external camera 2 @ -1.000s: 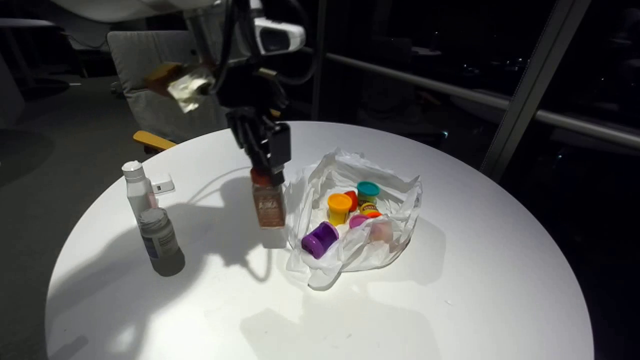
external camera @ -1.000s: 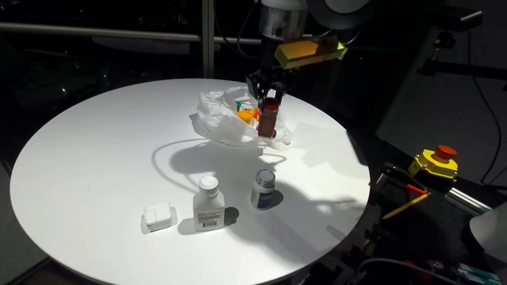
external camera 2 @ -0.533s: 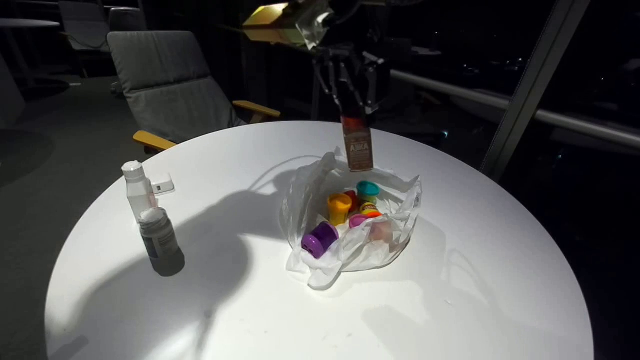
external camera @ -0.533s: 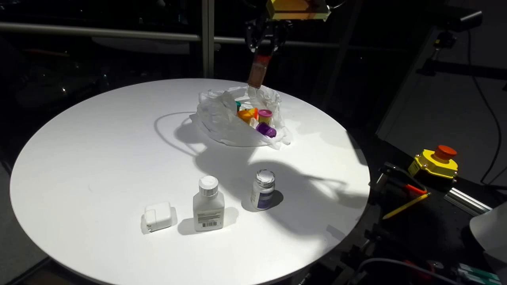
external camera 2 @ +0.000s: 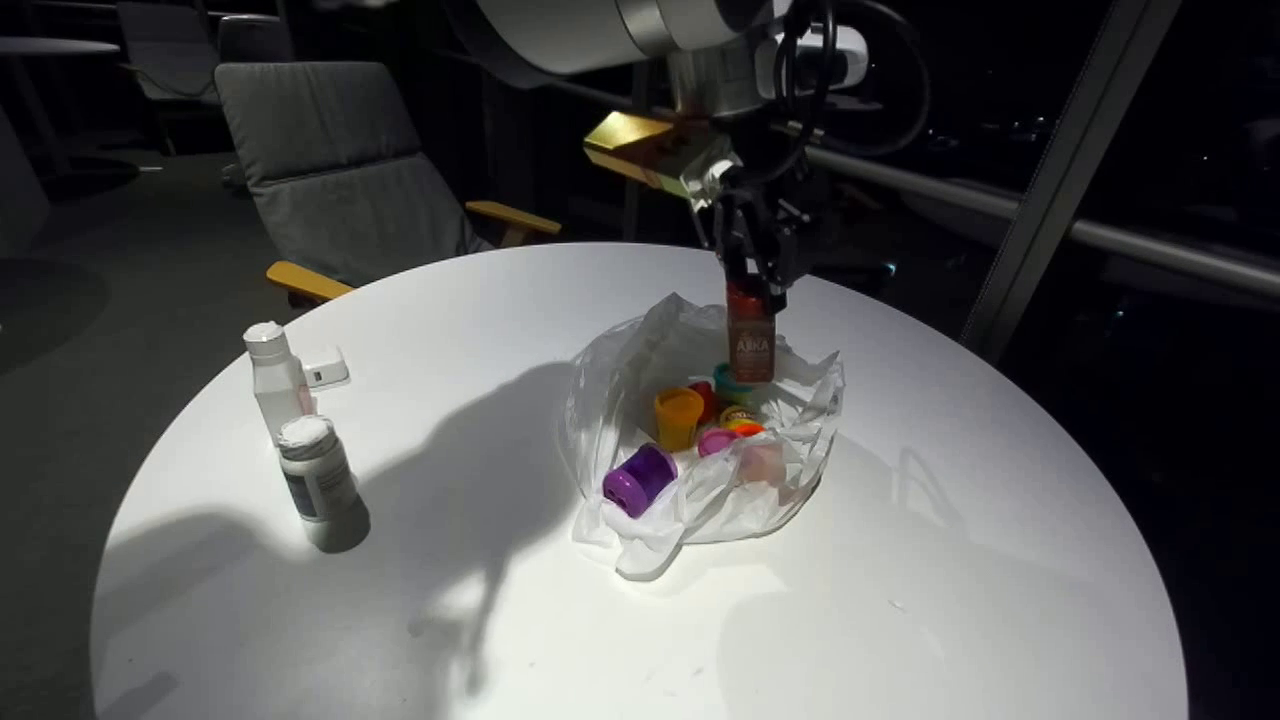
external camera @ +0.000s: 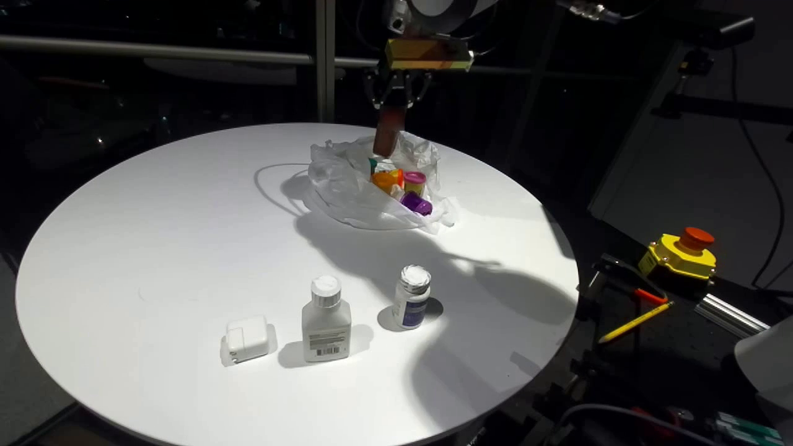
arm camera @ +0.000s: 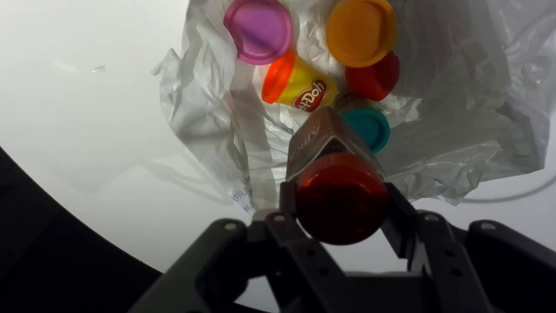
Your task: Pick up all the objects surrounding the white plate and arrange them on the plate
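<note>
Red-capped bottle [external camera 2: 752,345] hangs beneath the gripper [arm camera: 341,198], which clamps its cap [arm camera: 343,208] from both sides.

Between your jaws, the red-capped jar [arm camera: 338,174] hides part of the teal-lidded tub [arm camera: 372,128] beyond them. Farther out, your wrist view's edge crops the white bag [arm camera: 451,108]; its print [arm camera: 241,194] beside the jaws you can't read.
</note>
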Robot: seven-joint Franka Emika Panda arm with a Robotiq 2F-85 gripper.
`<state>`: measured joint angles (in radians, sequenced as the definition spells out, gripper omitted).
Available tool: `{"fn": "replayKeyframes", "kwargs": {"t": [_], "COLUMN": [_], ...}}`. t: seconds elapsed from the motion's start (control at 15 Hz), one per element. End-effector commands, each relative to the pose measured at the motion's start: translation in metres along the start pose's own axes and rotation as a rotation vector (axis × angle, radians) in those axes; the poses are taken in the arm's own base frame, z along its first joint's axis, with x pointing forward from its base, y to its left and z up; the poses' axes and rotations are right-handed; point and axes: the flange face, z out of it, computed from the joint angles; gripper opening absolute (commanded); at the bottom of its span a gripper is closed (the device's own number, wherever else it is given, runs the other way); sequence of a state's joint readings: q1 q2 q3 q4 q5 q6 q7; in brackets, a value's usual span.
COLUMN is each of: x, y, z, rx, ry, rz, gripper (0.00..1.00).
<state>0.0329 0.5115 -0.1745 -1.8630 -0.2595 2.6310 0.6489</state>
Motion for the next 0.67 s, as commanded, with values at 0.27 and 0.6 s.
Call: {"fn": "replayKeyframes", "kwargs": {"t": [0.27,0.6], "x": [0.034,0.037], "y": [-0.006,-0.019], "z": [0.047,0.073], "rx": [-0.028,0.023], "ry": [0.062,0.074], "rz": [0.024,0.036], "gripper": [0.24,0.24]}}
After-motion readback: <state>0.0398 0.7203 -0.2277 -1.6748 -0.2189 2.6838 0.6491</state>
